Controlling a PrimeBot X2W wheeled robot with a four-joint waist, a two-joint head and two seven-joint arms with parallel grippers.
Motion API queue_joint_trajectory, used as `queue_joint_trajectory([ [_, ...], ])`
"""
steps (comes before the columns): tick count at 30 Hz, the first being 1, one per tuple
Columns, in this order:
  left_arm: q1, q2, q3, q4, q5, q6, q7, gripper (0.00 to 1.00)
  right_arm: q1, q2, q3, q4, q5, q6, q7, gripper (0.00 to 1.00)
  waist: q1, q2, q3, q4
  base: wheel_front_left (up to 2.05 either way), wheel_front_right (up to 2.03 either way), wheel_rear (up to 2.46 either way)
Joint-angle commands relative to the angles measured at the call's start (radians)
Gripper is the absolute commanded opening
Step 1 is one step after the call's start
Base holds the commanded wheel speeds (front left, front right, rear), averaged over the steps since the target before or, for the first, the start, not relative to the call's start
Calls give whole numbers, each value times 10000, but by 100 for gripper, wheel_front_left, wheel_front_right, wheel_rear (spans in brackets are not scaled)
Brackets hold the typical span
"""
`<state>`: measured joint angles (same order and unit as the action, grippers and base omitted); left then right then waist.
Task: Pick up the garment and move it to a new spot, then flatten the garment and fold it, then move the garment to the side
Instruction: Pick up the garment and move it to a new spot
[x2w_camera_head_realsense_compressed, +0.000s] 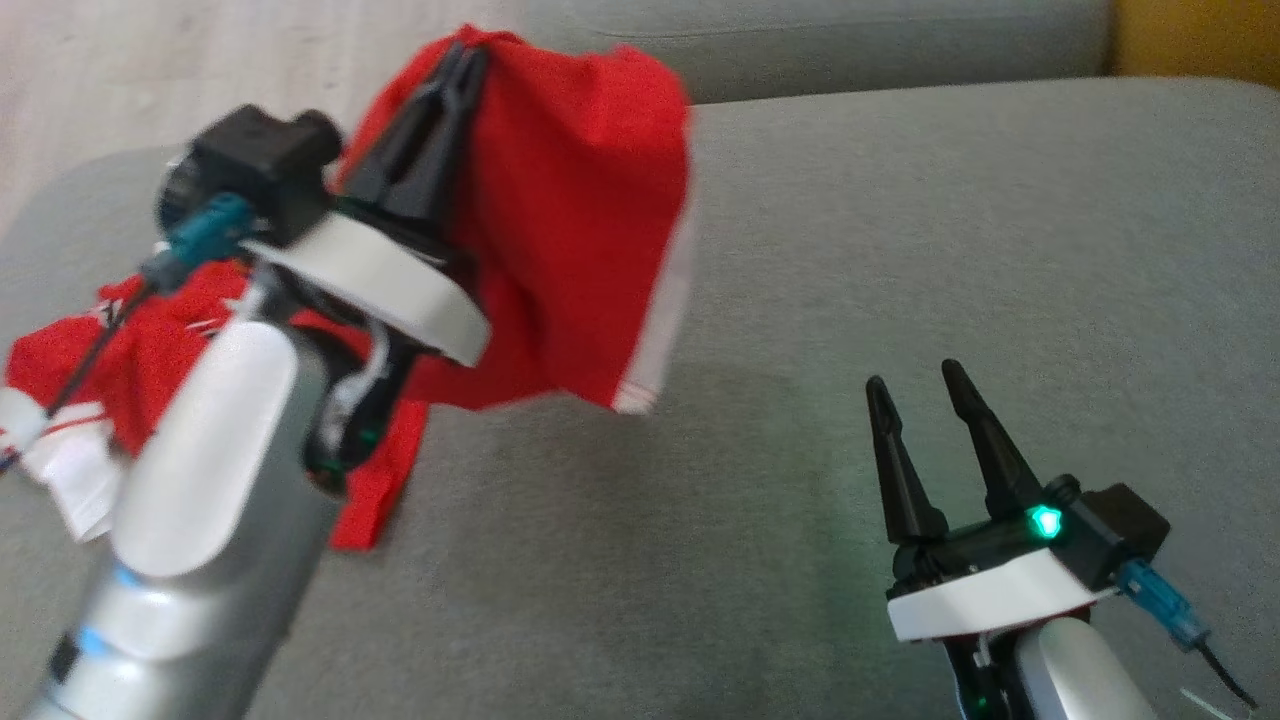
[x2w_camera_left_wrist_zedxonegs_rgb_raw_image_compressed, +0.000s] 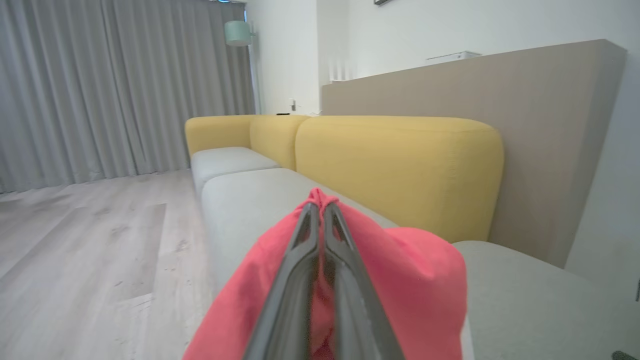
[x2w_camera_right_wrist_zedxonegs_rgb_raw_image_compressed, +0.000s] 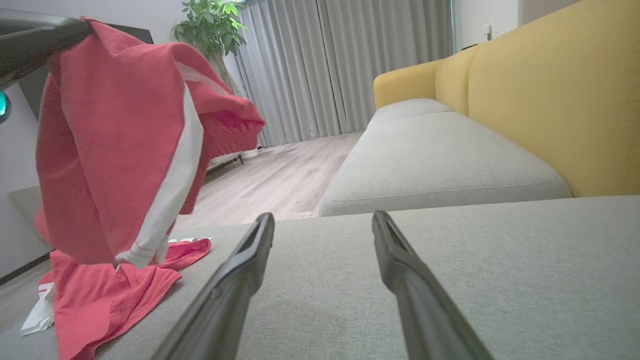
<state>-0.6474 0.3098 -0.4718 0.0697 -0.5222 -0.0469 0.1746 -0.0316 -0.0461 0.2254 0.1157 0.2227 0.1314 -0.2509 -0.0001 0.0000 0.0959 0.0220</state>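
The garment (x2w_camera_head_realsense_compressed: 570, 220), red with a white stripe along one edge, is pinched by the left gripper (x2w_camera_head_realsense_compressed: 468, 52); its two fingers are pressed together on a bunch of the cloth, and in the left wrist view the red cloth is seen draped on both sides of them, with a small peak of it above the tips. The garment is held up above the grey seat (x2w_camera_head_realsense_compressed: 900, 200) and hangs down in a wide fold; another red and white garment lies crumpled on the seat near its left edge, partly hidden behind the left forearm in the head view. Whether the hanging hem touches the lying garment cannot be told. The right gripper (x2w_camera_head_realsense_compressed: 915, 378) is seen at the lower right of the head view, low over the seat and well apart from the garment; its fingers are spread and nothing is held between them. A yellow backrest (x2w_camera_right_wrist_zedxonegs_rgb_raw_image_compressed: 550, 100) is seen behind the seat; beyond the sofa a pale wooden floor (x2w_camera_left_wrist_zedxonegs_rgb_raw_image_compressed: 90, 250), grey curtains (x2w_camera_left_wrist_zedxonegs_rgb_raw_image_compressed: 100, 90) and a green plant (x2w_camera_right_wrist_zedxonegs_rgb_raw_image_compressed: 212, 22) are visible.
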Motion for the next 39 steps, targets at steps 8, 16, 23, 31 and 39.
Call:
queue_joint_trajectory([
  [8, -636, -755, -471, -394, 123, 244, 244, 0, -815, -41, 373, -767, 406, -7, -109, 100, 1, 0, 641, -2251, 0, 0, 0],
  [16, -1309, -1385, -788, 1563, 593, 396, -506, 100, -1032, -41, 459, -1015, 878, -7, -109, 100, 1, 0, 1185, -3730, 0, 0, 0],
  [23, -1659, -1231, -658, 2919, 1074, 496, -1896, 100, -989, -41, 223, -1098, 917, -7, -109, 100, 1, 0, 1253, -3590, 0, 0, 0],
  [31, -329, -521, -306, 2836, 1096, 736, -3435, 100, -732, -41, -434, -1161, 113, -7, -109, 100, 1, 0, 527, -1722, 0, 0, 0],
  [39, 1640, -61, -147, 1953, 1097, 1316, -3995, 100, -326, -41, -1001, -1043, -593, -7, -109, 100, 1, 0, -131, -260, 0, 0, 0],
])
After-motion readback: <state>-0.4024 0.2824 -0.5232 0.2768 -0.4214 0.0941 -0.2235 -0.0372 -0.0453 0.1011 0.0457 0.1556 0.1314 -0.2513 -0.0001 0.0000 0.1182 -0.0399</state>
